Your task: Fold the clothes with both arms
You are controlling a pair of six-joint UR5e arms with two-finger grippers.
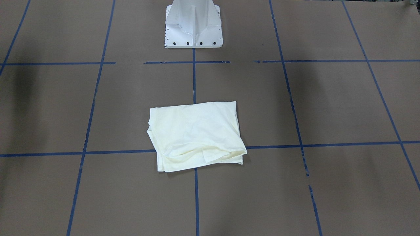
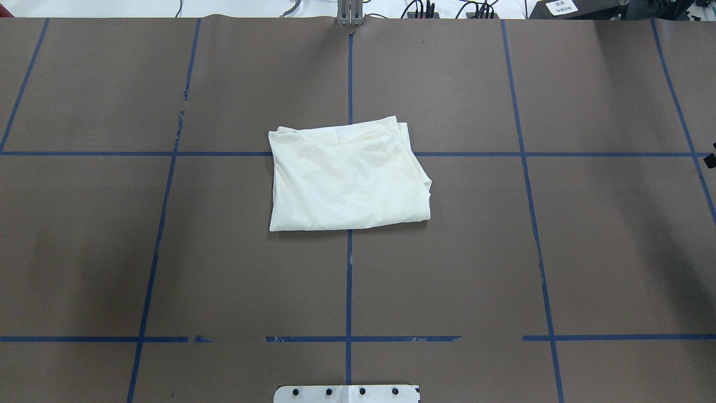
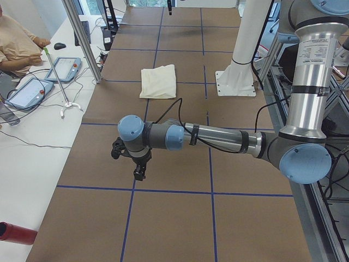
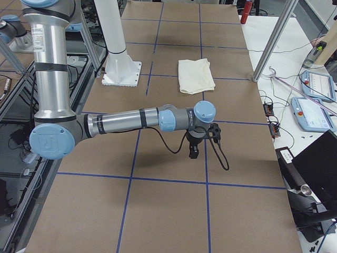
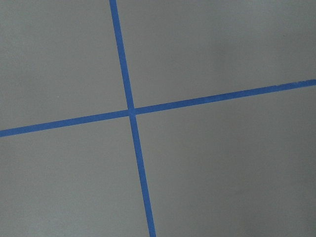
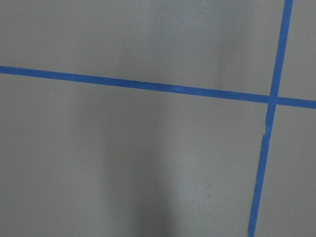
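The clothes are one cream shirt [image 1: 197, 134] [image 2: 349, 179], folded into a rough rectangle at the table's middle with only plain cream showing. It also appears in the side views as the shirt [image 3: 158, 82] [image 4: 195, 75]. Neither gripper touches it. My left gripper [image 3: 139, 172] hangs above bare table well towards the left end, fingers pointing down. Towards the right end, equally far from the shirt, my right gripper [image 4: 194, 153] hangs the same way. Open or shut, I cannot tell for either. Both wrist views show only brown table and crossing blue tape.
The white pedestal base [image 1: 193, 26] [image 2: 347, 393] stands at the robot's side of the table. Blue tape lines grid the brown surface. A seated person [image 3: 16, 46], tablets [image 3: 30, 90] and a metal post [image 3: 82, 38] are beside the table's far side. A red cylinder [image 3: 16, 232] lies near the left end.
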